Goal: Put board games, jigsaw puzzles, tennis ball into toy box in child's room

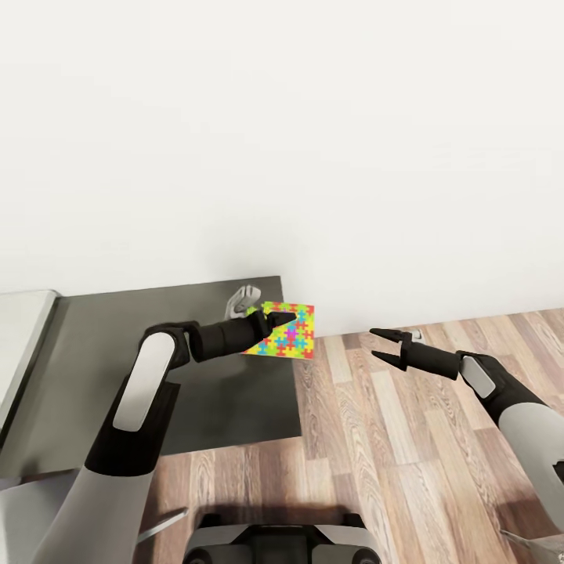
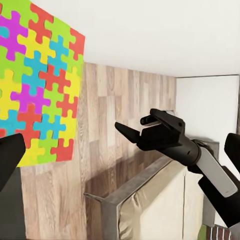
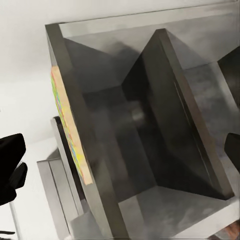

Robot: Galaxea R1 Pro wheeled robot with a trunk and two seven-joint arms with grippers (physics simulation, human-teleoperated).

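- Where the dark grey cabinet (image 1: 172, 368) ends at its far right corner, your left gripper (image 1: 276, 320) is open over one jigsaw puzzle (image 1: 291, 330), a thin square of yellow, pink, blue and green interlocking pieces.
- The puzzle overhangs that far right corner: part of it is over the cabinet top, the rest over the wood-plank floor (image 1: 392, 439), close to the white wall (image 1: 282, 133).
- Head view: the left fingers are open over the puzzle's near-left part, one dark fingertip lying across its printed face.
- Left wrist view: the puzzle (image 2: 37, 82) fills the upper corner, printed face toward the camera, with one black finger (image 2: 10, 157) at its edge. Whether the puzzle touches the cabinet top, you cannot tell from these views.
- A small pale grey object (image 1: 243, 301) stands on the cabinet top, just behind the left gripper; what it is cannot be made out.
- Your right gripper (image 1: 385, 345) hangs over the floor, off the cabinet's right edge and apart from the puzzle. Its two fingers are spread wide and hold nothing.
- Left wrist view: the right gripper (image 2: 131, 128) shows with parted fingers, above the floor; below it lies a corner of the bed (image 2: 150, 200), beige mattress in a thin grey frame.
- Right wrist view: the cabinet's open dark grey side (image 3: 150, 125) with an inner divider; the puzzle (image 3: 70, 132) shows edge-on along the cabinet's edge.
- The light grey top of the table (image 1: 23, 352) adjoins the cabinet's left edge.
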